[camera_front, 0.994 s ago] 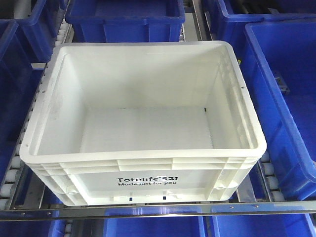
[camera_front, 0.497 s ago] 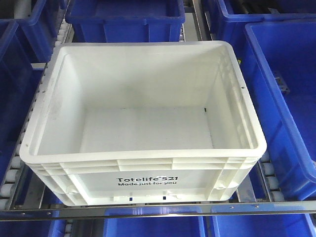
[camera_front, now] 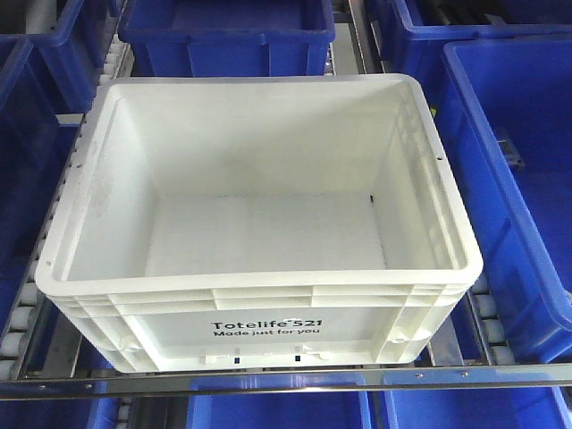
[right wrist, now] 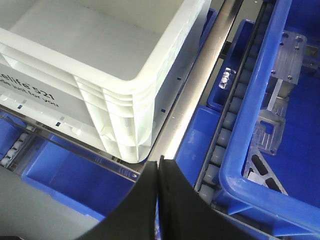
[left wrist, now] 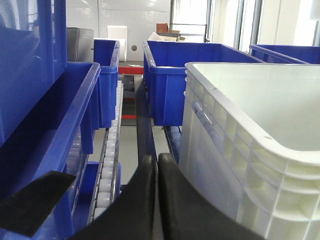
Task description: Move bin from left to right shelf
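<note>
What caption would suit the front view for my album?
An empty white bin sits on a roller shelf behind a steel front rail, with blue crates around it.

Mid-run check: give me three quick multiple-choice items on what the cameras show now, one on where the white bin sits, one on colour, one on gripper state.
1. Where is the bin?
A. On roller tracks behind the silver front rail
B. Stacked inside a blue crate
C. Held up by both arms

2. What colour are the crates around it?
A. Green
B. Dark blue
C. Grey

3. How do the left gripper and right gripper stand?
A. Both wide open
B. Both clamped on the bin's rim
C. Both shut on nothing

Answers: 1 A, the front view shows the bin on rollers just behind the rail. 2 B, blue crates sit on every side. 3 C, each wrist view shows fingers pressed together, beside the bin.
</note>
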Available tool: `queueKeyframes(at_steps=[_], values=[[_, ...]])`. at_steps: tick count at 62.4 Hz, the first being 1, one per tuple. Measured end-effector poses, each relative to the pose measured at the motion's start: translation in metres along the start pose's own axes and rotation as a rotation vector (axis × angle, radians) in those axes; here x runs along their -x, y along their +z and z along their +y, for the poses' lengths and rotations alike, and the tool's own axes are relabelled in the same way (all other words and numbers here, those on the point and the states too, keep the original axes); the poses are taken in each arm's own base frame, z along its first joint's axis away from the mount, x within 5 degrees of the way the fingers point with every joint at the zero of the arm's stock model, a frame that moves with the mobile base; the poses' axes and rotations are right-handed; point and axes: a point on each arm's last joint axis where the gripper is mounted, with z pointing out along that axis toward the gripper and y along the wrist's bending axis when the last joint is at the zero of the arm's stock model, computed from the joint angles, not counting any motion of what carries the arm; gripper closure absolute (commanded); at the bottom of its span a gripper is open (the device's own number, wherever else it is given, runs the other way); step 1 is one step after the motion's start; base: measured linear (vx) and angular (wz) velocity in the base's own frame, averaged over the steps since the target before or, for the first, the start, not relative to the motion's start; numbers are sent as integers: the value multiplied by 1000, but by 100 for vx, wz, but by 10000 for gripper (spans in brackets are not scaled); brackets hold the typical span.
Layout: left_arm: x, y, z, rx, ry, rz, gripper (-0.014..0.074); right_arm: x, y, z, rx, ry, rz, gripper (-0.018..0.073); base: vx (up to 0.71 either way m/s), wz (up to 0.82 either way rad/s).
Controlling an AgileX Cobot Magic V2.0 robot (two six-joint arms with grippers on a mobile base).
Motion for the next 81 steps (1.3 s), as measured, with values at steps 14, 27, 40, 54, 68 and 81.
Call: queueKeyframes(at_steps=[14,27,40,54,68,81], values=[[0,0,0,0,0,-1,602,-2,-3,-1,-22,3,-23,568,0,0],[0,0,0,0,0,-3,602,-40,14,-6,-220,89,-221,568,0,0],[0,0,0,0,0,-3,602,-96,46,-3,-385,139,-358,568,0,0],[0,0,0,0,0,-3,602,-133,73,0,-430,155,-405,568,0,0],[0,0,0,-1,0,-4,602,-131,74,0,-434,142,-484,568,0,0],[0,0,0,-1,0,-4,602,-129,73,0,-439,139,-507,568,0,0]])
